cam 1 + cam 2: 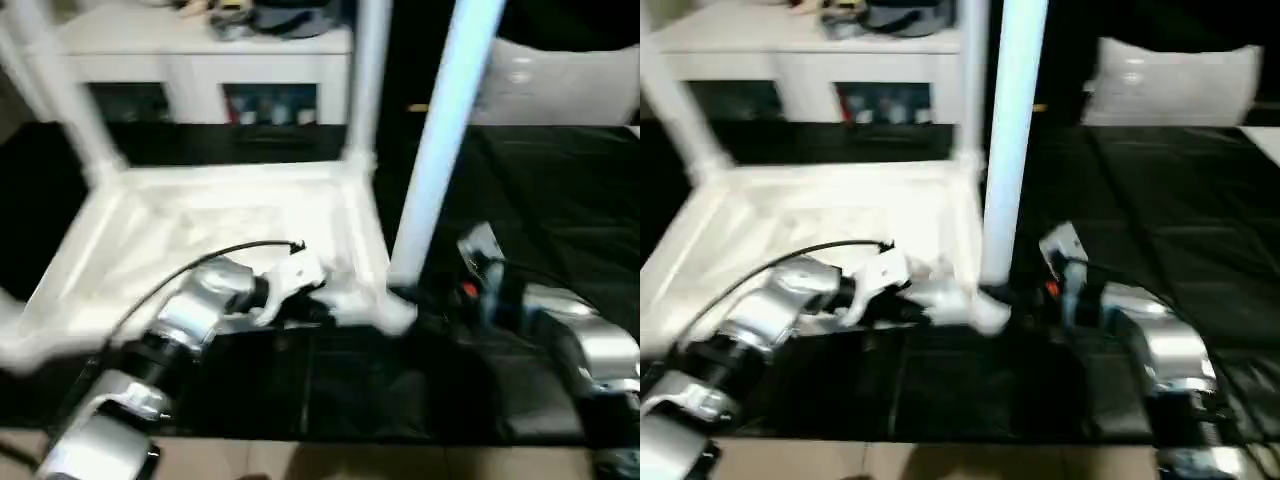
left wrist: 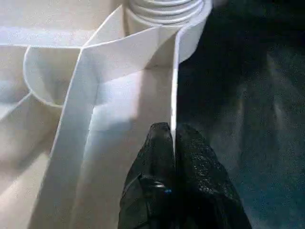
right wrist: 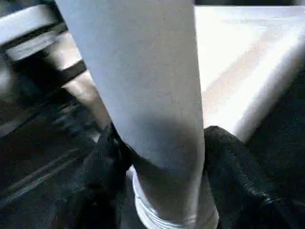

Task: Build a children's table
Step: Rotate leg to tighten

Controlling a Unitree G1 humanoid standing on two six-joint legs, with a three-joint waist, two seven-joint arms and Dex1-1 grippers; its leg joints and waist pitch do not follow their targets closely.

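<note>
A black-covered surface (image 1: 560,200) carries the children's table (image 1: 220,215), which lies upside down with its ribbed white underside facing up. It sits toward the robot's left, its near edge close to the robot.

Three tapered white legs can be seen rising from corner sockets: one at the far left (image 1: 60,90), one at the far right (image 1: 365,80), and one at the near right corner (image 1: 445,130), closest to the robot's right arm. The near left corner runs off the picture's edge, so whether a fourth leg stands there cannot be told.

The right pincer (image 3: 157,157) grips the base of the near right leg, one black finger (image 3: 238,176) on each side, just above the ridged end where it meets the socket. The left pincer (image 2: 174,143) is pressed together on the thin side wall of the tabletop, apparently steadying it.

By this look, the build is well advanced: this leg probably needs seating fully, then the table needs turning upright.
</note>
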